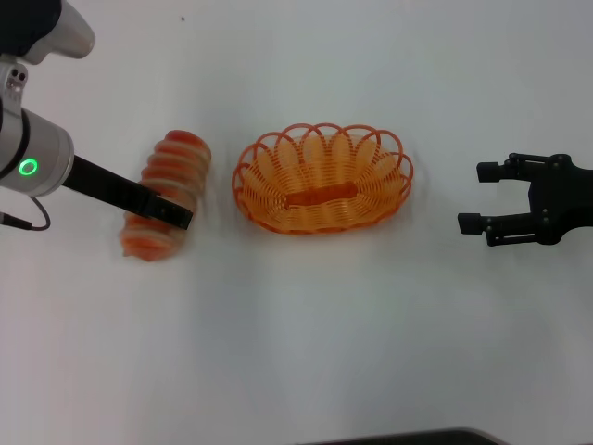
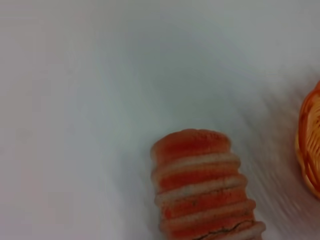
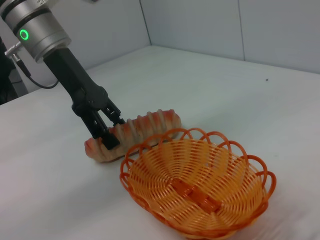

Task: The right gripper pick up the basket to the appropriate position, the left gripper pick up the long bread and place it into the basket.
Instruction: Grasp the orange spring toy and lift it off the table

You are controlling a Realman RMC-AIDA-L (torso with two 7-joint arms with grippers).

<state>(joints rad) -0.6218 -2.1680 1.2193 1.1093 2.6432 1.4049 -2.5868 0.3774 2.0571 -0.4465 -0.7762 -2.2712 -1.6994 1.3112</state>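
Note:
The long bread [image 1: 169, 181], cream with orange-red ridges, lies slanted at the table's left, low over or on the surface. My left gripper [image 1: 176, 215] is open across it near its nearer end. The right wrist view shows the left gripper [image 3: 112, 131] straddling the bread [image 3: 147, 125], one finger on each side. The left wrist view shows the bread's far end [image 2: 197, 175]. The orange basket [image 1: 322, 178] stands empty at the middle of the table, just right of the bread. My right gripper [image 1: 473, 197] is open and empty, to the right of the basket and apart from it.
The white table [image 1: 306, 352] stretches in front of the basket and bread. The basket also shows in the right wrist view [image 3: 200, 185], and its rim in the left wrist view [image 2: 309, 150]. A grey wall [image 3: 210, 25] stands behind the table.

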